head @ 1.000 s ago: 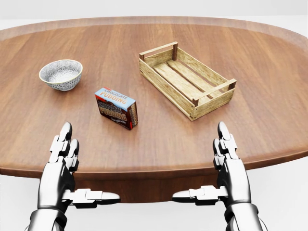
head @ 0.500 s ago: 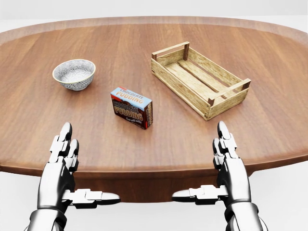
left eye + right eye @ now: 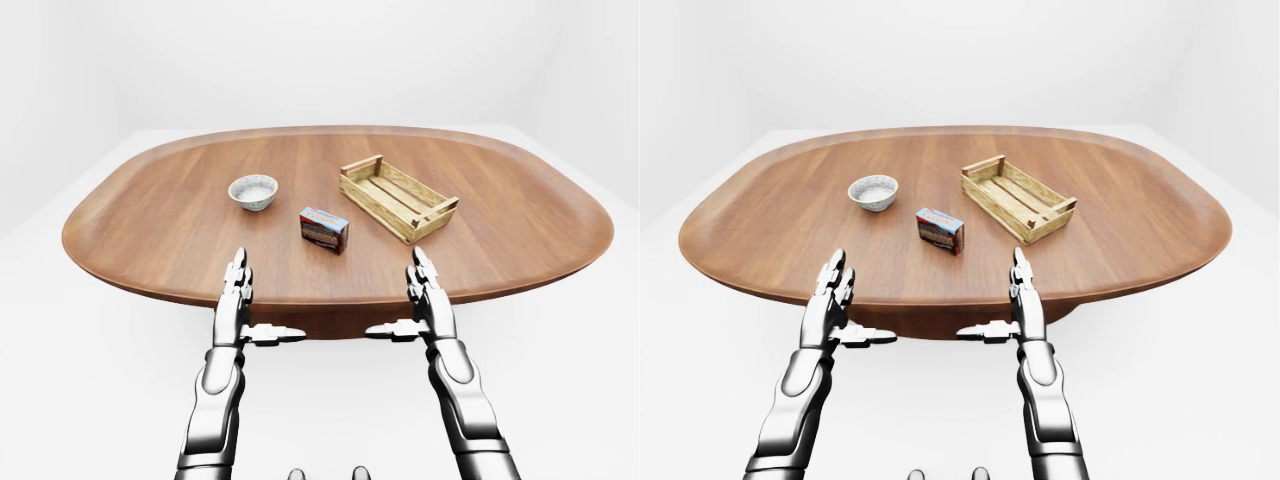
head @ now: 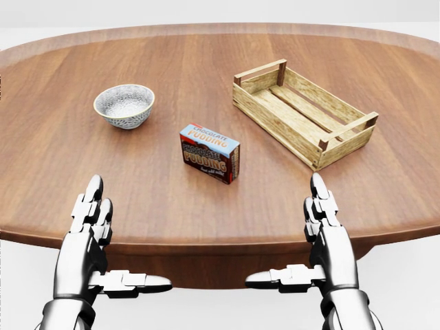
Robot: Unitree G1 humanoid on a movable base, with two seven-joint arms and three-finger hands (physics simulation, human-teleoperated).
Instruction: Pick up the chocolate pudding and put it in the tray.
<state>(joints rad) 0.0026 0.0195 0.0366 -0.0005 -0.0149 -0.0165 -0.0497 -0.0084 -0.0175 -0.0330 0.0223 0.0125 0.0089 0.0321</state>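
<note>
The chocolate pudding box [image 4: 210, 152], red-brown with a pale blue top, stands on the oval wooden table [image 4: 172, 206] near the middle of the head view. Up and to the right of it sits the wooden slatted tray [image 4: 302, 111], with nothing in it. My left hand [image 4: 103, 240] hovers at the table's near edge, lower left, fingers spread open and thumb pointing inward. My right hand [image 4: 306, 237] mirrors it at the lower right, also open. Both hands hold nothing and are well short of the box.
A white patterned bowl [image 4: 124, 106] rests on the table to the upper left of the pudding box. The table's rounded rim [image 3: 330, 300] runs behind my palms in the view. White floor surrounds the table.
The whole picture has shifted to the right: box, tray and bowl all slid rightward together, so the camera moved left. My hands keep the same pose in the view.
</note>
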